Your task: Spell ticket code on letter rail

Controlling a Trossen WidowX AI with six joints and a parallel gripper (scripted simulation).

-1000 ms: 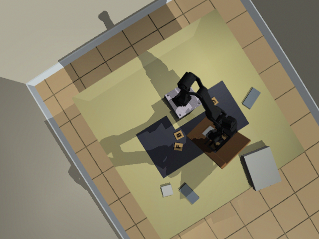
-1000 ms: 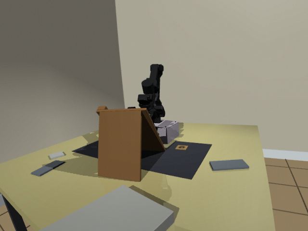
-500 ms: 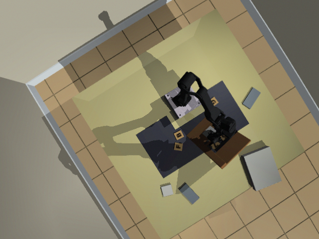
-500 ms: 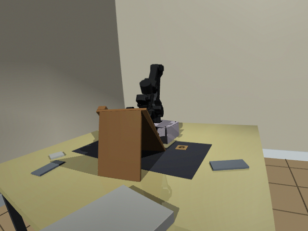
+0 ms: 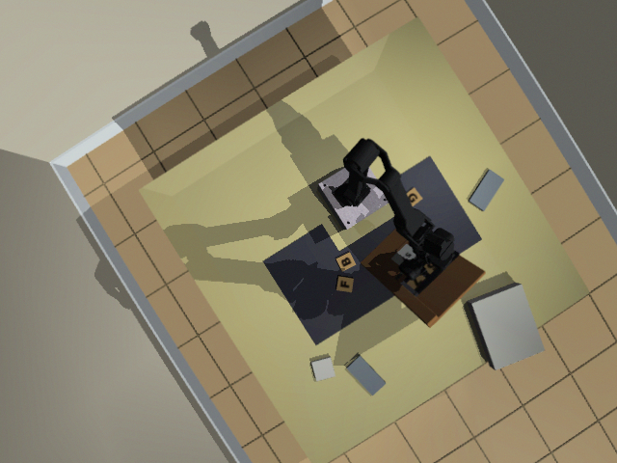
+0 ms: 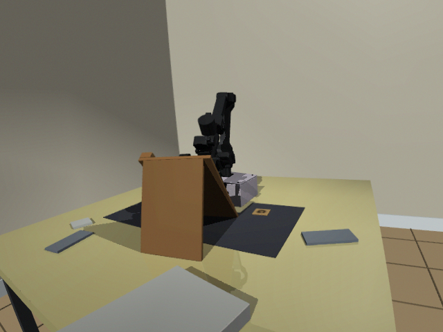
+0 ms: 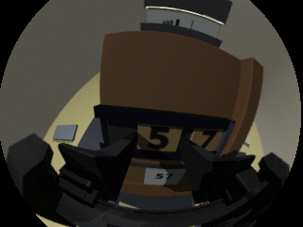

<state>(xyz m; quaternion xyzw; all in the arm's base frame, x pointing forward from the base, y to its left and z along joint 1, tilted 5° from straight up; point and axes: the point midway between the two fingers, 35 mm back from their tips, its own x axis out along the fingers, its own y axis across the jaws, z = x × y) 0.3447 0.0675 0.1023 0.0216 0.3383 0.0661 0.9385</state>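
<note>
The brown slanted board carries a dark letter rail. The ticket below the rail reads 57. My gripper is shut on the 5 tile, which is at the rail, left of the 7 tile. The 7 tile sits near the rail's right end. My right finger covers the space between them, so I cannot tell whether they touch. The G tile, B tile and F tile lie on the dark mat.
A large grey box stands behind the board. Two slate blocks and a white block lie off the mat. The arm's base stands at the mat's edge.
</note>
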